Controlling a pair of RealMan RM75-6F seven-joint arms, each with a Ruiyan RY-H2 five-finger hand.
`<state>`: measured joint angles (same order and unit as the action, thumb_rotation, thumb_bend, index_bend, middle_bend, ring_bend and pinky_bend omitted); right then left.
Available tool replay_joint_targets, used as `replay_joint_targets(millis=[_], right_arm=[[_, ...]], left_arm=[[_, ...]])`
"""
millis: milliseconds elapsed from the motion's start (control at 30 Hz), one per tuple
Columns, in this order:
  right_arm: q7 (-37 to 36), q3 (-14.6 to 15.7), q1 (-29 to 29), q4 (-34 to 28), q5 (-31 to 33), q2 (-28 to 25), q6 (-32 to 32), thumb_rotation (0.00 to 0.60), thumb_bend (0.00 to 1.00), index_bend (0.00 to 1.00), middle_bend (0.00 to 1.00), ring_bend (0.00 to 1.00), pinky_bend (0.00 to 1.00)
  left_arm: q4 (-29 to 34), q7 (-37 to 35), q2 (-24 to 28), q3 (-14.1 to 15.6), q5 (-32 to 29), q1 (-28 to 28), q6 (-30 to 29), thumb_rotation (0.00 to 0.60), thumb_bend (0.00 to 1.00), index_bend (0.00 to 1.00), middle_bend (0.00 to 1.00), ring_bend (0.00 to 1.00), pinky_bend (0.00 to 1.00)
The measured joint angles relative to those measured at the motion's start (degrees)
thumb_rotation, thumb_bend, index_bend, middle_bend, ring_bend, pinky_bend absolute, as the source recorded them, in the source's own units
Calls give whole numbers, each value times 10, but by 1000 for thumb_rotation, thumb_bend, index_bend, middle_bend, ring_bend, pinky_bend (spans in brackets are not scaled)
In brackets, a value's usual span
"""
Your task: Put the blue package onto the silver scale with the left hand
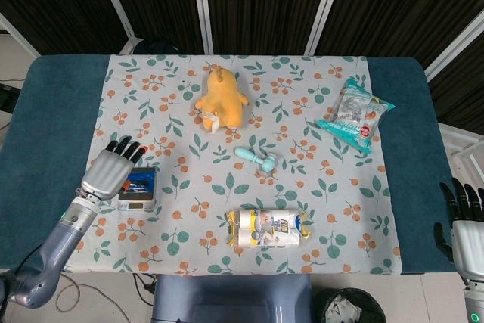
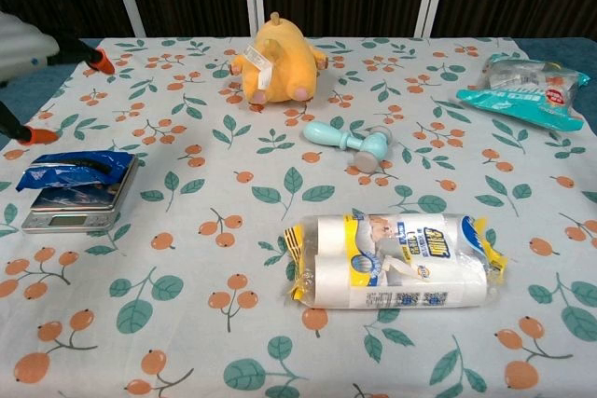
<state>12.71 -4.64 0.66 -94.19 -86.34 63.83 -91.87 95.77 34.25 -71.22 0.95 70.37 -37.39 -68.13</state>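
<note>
From the head view, my left hand (image 1: 113, 170) sits just left of the silver scale (image 1: 136, 202), fingers spread and holding nothing. The blue package (image 1: 141, 181) lies on the scale's platform, apart from the hand as far as I can tell from above. My right hand (image 1: 463, 221) hangs at the lower right edge of frame, well clear of the surface (image 1: 45, 111), fingers apart and empty. The placement looks done to me, so the risk now is all in how I back out: if I pull the left arm away low or sweep it inward, a trailing finger could catch the crinkled wrapper and drag the package off the platform, or nudge the light scale across the cloth.

In the chest view the grey back and dark, orange-tipped fingers (image 2: 101, 66) of the left hand show at the upper left, raised above the scale (image 2: 65, 219) and touching nothing. Here the blue package (image 2: 70, 172) looks crumpled and sits toward the back of the platform, its left end seeming to hang past the rim. I judge that an uneven seat: a bump to the surface or a brush from the hand could tip it off the back edge. The yellow plush (image 2: 275, 61) stands well apart and shouldn't interfere.
</note>
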Motion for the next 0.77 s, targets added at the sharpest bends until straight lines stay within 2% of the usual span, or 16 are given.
replay_joint_targets(millis=[167,333,533,767], right_arm=[[0,1,0,-1,-5,-1,-2,600,555,59,32,5,0],[-7,4,-2,4,-12,-3,3,600,556,58,32,5,0],[-19,6,-5,13,-24,-5,1,600,556,59,32,5,0],[-24,7,-5,17,-26,-5,0,600,555,59,32,5,0]], left_arm=[[53,-64,56,2,70,53,-85,600,153,108,45,0,165],[78,-107,91,17,91,110,-131,600,125,98,29,0,159],[54,-168,99,34,105,161,-158,600,120,96,25,0,153],[10,-236,83,34,134,186,-180,600,113,91,12,0,135]])
